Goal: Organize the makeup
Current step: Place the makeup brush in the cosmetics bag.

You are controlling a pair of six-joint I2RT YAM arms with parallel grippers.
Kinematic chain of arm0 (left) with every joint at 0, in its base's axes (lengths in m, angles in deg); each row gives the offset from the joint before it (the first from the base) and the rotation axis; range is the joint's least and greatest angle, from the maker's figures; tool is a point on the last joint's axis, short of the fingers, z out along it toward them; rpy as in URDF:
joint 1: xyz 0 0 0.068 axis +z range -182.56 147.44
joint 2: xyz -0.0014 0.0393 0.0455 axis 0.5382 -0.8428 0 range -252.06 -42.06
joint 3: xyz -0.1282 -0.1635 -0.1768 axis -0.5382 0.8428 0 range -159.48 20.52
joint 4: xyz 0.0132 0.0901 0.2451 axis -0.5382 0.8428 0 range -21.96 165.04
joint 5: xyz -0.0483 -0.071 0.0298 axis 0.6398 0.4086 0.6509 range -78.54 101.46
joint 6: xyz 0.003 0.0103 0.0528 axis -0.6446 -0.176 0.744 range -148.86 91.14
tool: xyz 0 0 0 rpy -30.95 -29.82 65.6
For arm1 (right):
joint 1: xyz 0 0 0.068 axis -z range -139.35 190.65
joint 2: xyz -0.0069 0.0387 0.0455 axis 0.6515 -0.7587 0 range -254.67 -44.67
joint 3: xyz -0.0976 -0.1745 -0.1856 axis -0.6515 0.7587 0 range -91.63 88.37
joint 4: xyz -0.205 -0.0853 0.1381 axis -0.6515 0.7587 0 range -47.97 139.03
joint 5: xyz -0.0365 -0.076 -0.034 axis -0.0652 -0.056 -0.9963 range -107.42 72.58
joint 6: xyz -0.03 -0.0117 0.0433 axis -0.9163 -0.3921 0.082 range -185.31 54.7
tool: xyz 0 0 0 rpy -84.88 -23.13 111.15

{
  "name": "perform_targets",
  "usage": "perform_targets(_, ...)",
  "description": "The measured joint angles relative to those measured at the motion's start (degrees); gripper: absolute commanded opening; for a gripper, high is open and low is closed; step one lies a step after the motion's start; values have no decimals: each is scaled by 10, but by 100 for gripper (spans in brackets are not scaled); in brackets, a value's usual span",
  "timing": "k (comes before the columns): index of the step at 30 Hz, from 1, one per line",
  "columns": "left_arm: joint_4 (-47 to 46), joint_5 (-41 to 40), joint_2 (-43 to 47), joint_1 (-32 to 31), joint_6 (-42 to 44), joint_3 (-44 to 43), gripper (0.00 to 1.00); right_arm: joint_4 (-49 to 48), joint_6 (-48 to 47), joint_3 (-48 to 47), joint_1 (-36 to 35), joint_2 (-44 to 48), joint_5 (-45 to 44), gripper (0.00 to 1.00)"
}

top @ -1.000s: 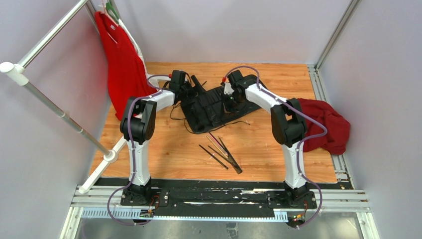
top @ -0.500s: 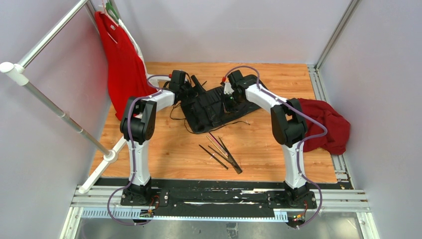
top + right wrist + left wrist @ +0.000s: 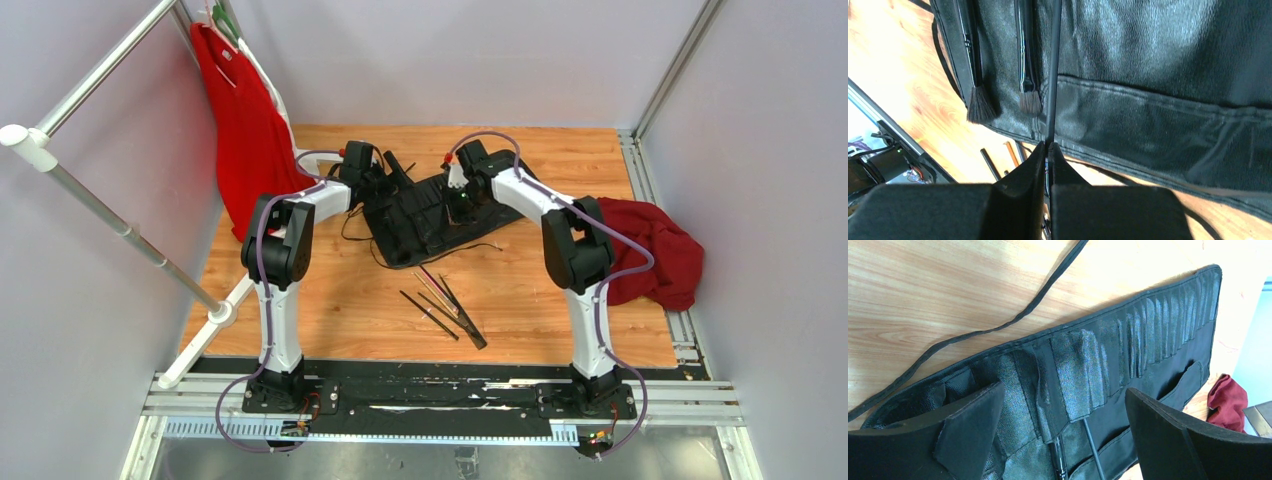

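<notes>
Now R claw (image 3: 1048, 149) clamped on thin blk brush (image 3: 1053, 70) over roll (image 3: 1158, 50); L claw (image 3: 1063, 395) apart

Black on black: a pebble-grained black roll (image 3: 430, 215), black cords included, on a honey-orange wood-grain counter (image 3: 330, 290). Loose makeup brushes (image 3: 445, 305) mostly black, one shaft pink, another tan. Glossy black shafts and dark brown bristles on the tucked brushes (image 3: 975, 65) (pale glints along the shafts), plain black on the thin brush (image 3: 1052, 75). Matte black for the left pincer (image 3: 1063, 405) and the right pincer (image 3: 1048, 150) alike. White with black joints on the left arm (image 3: 280, 250) and right arm (image 3: 575, 250), purple for the cables (image 3: 640, 262). Bright red garment (image 3: 245, 130), dark red cloth (image 3: 655, 250), pale lilac-grey walls (image 3: 450, 60).
</notes>
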Motion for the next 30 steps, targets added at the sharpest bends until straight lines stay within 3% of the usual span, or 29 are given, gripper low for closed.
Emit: perform_targets(30,-7,0,2,0,0,6,98,-47,8,-126,0,-124,13,1)
